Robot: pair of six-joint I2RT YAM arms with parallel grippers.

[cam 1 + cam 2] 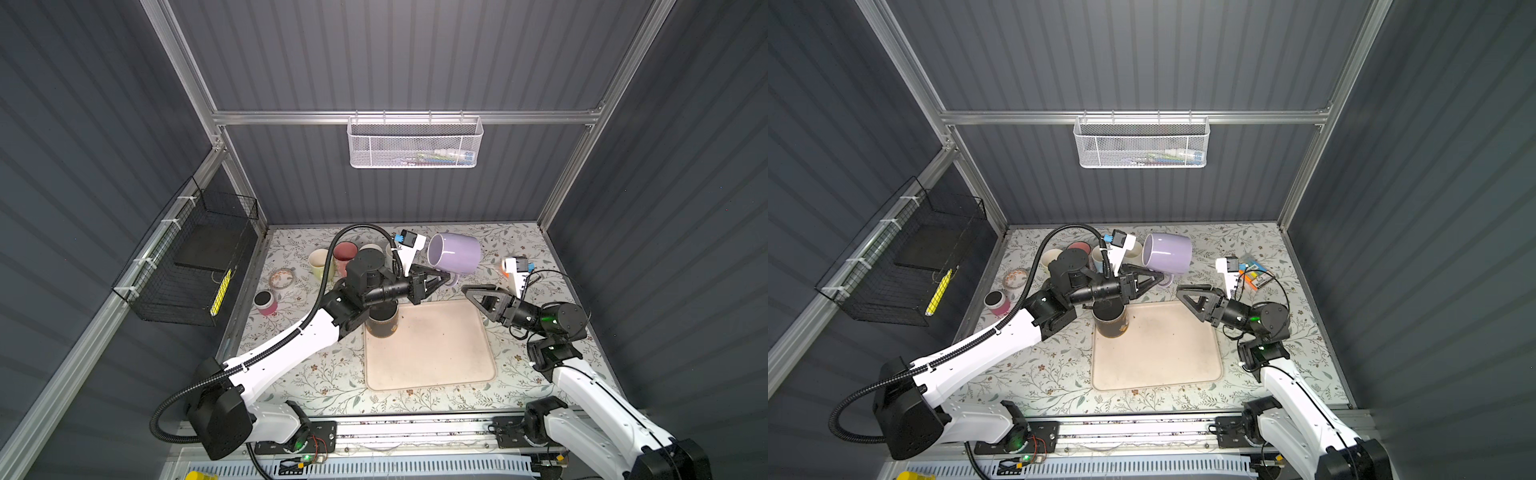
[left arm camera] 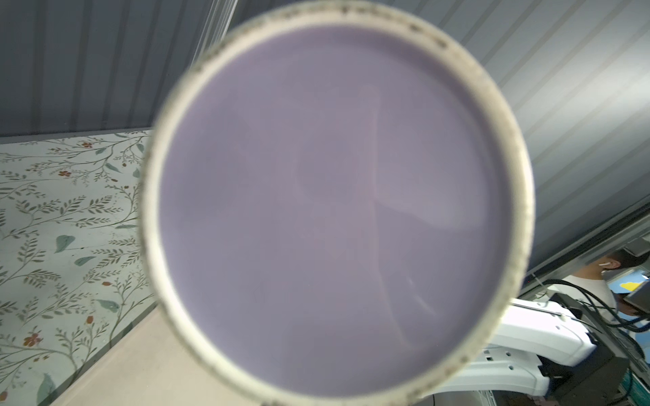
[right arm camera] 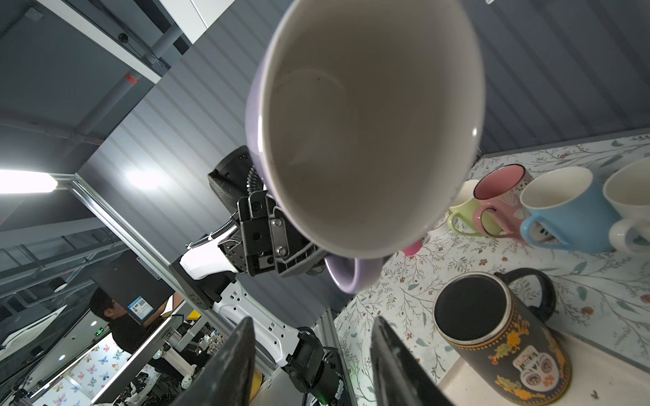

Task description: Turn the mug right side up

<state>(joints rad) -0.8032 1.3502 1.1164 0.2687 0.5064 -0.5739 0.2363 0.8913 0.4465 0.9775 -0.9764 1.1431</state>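
While hanging in the air, mug (image 1: pixel 457 252): lying on its side past the mat's (image 1: pixel 432 357) far edge, mouth facing the right tool.
Left tool (image 1: pixel 448 277): clamping the mug's handle.
Right tool (image 1: pixel 465 289): hovering at the mat's far right corner, fingers standing apart.

left arm: stretched forward, wrist level | left gripper (image 1: pixel 445 277): clamped on purple mug (image 1: pixel 455 253) handle, cup body above it | right gripper (image 1: pixel 469 293): jaws apart, empty, pointing toward left gripper
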